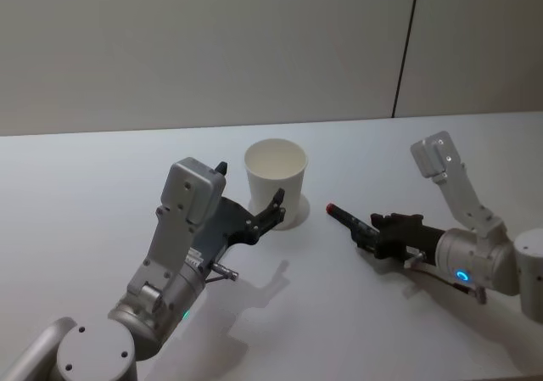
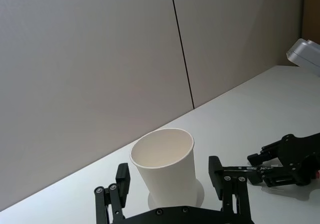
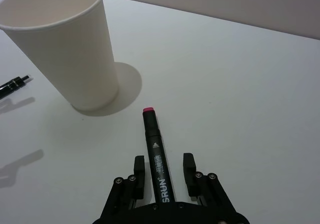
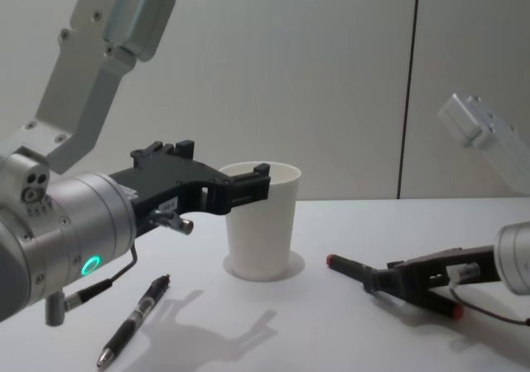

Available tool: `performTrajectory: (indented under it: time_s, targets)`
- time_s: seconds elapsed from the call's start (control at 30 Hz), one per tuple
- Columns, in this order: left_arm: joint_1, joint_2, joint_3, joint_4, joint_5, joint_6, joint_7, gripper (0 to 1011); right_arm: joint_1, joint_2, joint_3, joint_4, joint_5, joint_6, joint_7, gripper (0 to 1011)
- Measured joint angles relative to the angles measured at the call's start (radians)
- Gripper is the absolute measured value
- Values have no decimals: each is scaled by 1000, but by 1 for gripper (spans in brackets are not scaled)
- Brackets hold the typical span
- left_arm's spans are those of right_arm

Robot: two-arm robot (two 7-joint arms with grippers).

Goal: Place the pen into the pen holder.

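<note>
A black ballpoint pen [image 4: 132, 322] lies on the white table [image 1: 102, 169] at the far left, under the robot's raised left arm and well apart from the cup. Beside it, the left gripper [image 1: 250, 186] hangs above the tabletop at about rim height. Its claw is spread wide and empty, and its fingers [image 2: 122, 176] stop short of the pen holder [image 1: 276, 177].

The pen holder, a plain white paper cup, stands upright and empty near the middle of the table.

To its right lies a black marker pen [image 3: 157, 149], apparently flat on the surface. Its red end [image 3: 148, 110] points toward the base of the cup, close by but not touching. The right gripper [image 3: 163, 161] sits low over the marker's back half. Its claw is open, with its fingers [image 3: 139, 166] straddling the barrel and a narrow gap on each side, so it has no grip on the marker.
</note>
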State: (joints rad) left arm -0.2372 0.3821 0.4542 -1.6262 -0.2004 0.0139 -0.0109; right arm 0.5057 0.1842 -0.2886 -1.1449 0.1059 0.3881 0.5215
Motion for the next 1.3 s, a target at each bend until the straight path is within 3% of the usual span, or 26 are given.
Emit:
performTrajectory:
  time_s: [0.53,0.97,1.07,1.3]
  targets:
    - [0,0,0,0,0,0,0,1004,-1,-2,-12,-2,-4,-4,3,369]
    - [0,0,0,0,0,0,0,1004,-32,6,-26,-69,-4,8,-5,284]
    - [0,0,0,0,0,0,0,1004,-36,8,-28,-81,-3,15,-9,187]
    - [0,0,0,0,0,0,0,1004,-47,12,-29,-112,0,16,-24,172]
